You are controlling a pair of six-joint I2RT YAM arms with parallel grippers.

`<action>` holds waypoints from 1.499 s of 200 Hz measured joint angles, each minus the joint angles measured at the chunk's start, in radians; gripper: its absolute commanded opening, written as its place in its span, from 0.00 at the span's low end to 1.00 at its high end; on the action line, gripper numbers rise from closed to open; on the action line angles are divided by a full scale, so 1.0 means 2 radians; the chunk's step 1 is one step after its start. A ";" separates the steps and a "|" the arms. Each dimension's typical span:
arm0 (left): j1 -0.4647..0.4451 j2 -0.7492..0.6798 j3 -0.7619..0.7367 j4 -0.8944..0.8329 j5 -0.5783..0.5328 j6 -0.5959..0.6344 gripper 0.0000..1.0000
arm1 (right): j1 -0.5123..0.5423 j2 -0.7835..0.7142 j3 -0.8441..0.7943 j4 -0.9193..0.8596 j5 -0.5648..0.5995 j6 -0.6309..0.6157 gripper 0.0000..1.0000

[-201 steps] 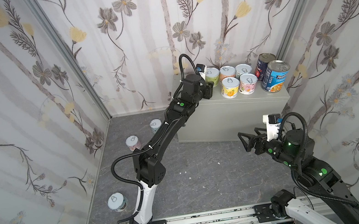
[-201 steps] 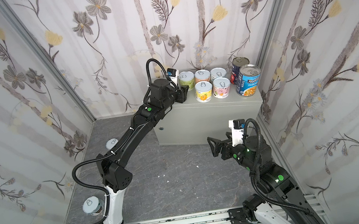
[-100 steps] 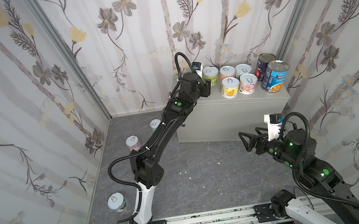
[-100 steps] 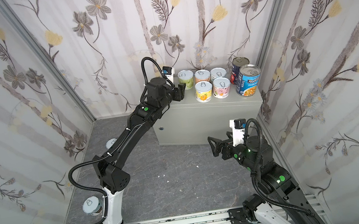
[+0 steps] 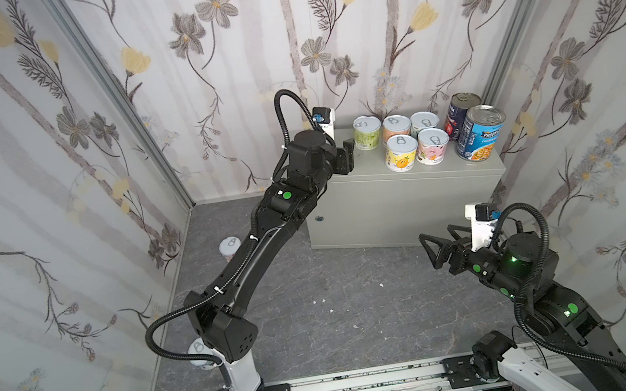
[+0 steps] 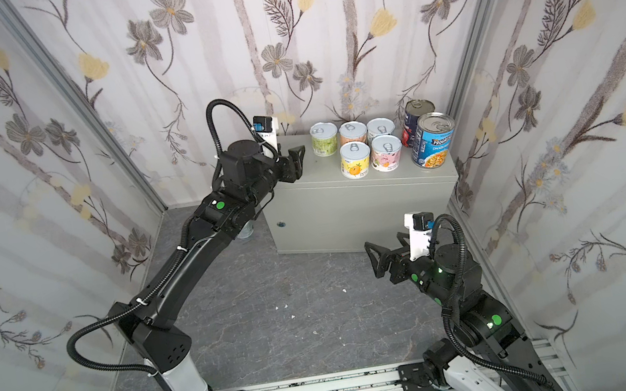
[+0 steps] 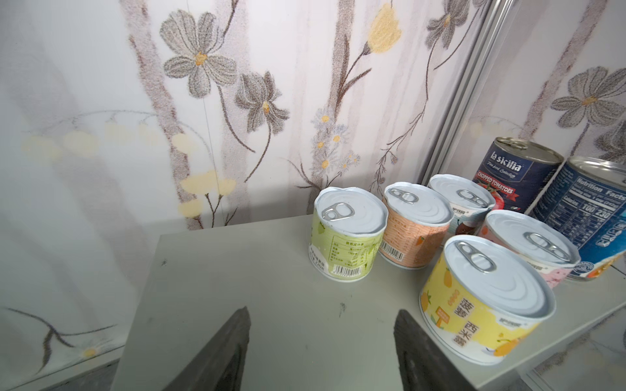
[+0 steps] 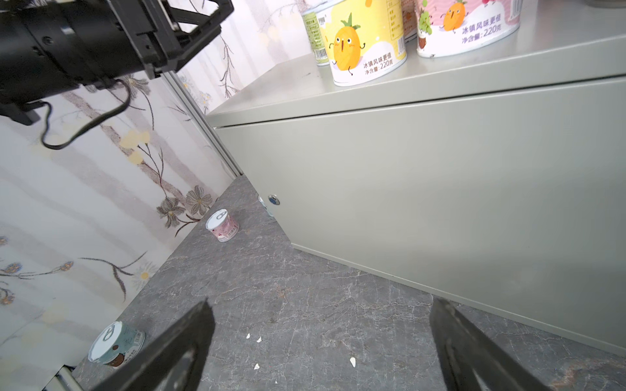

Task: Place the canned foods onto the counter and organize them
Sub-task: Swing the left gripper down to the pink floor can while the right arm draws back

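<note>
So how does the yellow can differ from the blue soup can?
The yellow can is short and squat; the blue soup can is clearly taller. The yellow can has a pale label with a cartoon pineapple; the blue soup can has a dark blue one. The yellow can is at the front row's left end, the blue soup can at its right. Both stand upright on the cabinet, silver lids up.

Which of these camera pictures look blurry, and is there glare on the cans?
Left wrist view: the short green-label can is sharp, the floral wallpaper softens toward the frame edge, the dark fingertips blur. Right wrist view: fingertips blur. Both top views: even light, no harsh glare on the tall blue soup can.
</note>
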 measured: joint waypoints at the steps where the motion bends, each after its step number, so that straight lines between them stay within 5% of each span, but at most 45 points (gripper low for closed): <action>1: 0.000 -0.002 -0.002 0.000 0.000 0.000 0.69 | 0.000 0.000 0.000 0.000 0.000 0.000 1.00; 59: 0.008 -0.160 -0.178 0.003 -0.050 -0.014 0.74 | 0.037 -0.018 -0.026 0.013 -0.023 0.024 1.00; 156: 0.123 -0.388 -0.465 -0.005 -0.075 -0.079 0.93 | 0.255 0.076 -0.093 0.096 0.045 0.068 1.00; 231: 0.263 -0.363 -0.542 -0.023 -0.012 -0.109 1.00 | 0.299 0.167 -0.125 0.187 0.058 0.088 1.00; 300: 0.314 -0.257 -0.527 -0.012 -0.012 -0.118 1.00 | 0.301 0.242 -0.143 0.259 0.043 0.095 1.00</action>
